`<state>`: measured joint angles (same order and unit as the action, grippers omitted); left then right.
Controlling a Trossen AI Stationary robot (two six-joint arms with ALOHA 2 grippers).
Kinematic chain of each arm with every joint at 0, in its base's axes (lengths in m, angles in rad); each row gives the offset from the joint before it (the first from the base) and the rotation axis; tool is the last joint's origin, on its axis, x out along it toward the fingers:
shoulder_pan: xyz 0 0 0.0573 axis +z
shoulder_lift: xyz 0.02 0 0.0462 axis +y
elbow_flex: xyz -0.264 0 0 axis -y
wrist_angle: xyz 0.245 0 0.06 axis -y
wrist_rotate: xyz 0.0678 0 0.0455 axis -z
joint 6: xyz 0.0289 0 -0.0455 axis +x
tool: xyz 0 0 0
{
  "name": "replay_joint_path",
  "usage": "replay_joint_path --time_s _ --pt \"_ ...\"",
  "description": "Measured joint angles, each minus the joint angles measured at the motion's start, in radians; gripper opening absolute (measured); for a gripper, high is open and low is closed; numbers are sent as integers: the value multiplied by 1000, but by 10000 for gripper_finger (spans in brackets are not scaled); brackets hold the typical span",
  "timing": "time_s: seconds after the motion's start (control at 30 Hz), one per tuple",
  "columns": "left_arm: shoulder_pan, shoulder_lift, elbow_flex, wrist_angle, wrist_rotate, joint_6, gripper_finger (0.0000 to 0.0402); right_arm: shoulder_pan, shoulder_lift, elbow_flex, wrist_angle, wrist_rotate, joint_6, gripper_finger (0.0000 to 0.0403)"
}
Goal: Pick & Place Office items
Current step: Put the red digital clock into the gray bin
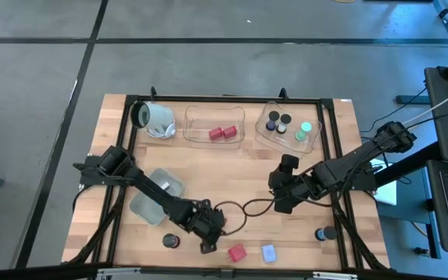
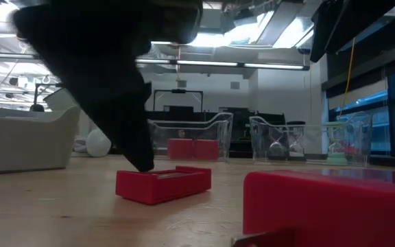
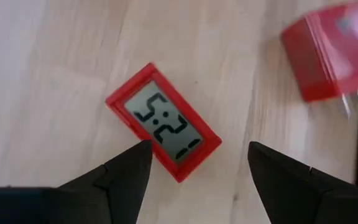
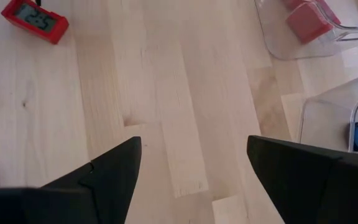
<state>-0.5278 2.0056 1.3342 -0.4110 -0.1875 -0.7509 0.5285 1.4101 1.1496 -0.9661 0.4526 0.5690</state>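
Observation:
A small flat red digital clock (image 3: 163, 124) lies face up on the wood table near the front edge; it also shows in the low view (image 2: 163, 184) and the right wrist view (image 4: 35, 20). My left gripper (image 3: 197, 146) is open just above it, one fingertip (image 2: 142, 163) at the clock's edge, and I see no touch. In the high view my left gripper (image 1: 207, 243) hides the clock. A red block (image 1: 236, 252) sits just to its right. My right gripper (image 1: 281, 206) is open and empty over bare wood at mid-table.
A pale blue piece (image 1: 269, 253) and two black cylinders (image 1: 171, 242) (image 1: 323, 233) lie near the front edge. Two clear trays (image 1: 215, 136) (image 1: 311, 138) holding pieces and a white cylinder (image 1: 152, 118) stand at the back. A grey-blue tray lies left. A dark cable (image 1: 236, 208) loops between the grippers.

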Motion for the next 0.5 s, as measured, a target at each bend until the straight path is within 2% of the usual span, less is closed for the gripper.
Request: replay_joint_path --time_s 0.23,0.5 --pt "-50 0 0 9 -231 220 262 0 0 0 0 0 0 295" --pt "-53 0 0 105 -214 171 262 0 0 0 0 1 0 295"
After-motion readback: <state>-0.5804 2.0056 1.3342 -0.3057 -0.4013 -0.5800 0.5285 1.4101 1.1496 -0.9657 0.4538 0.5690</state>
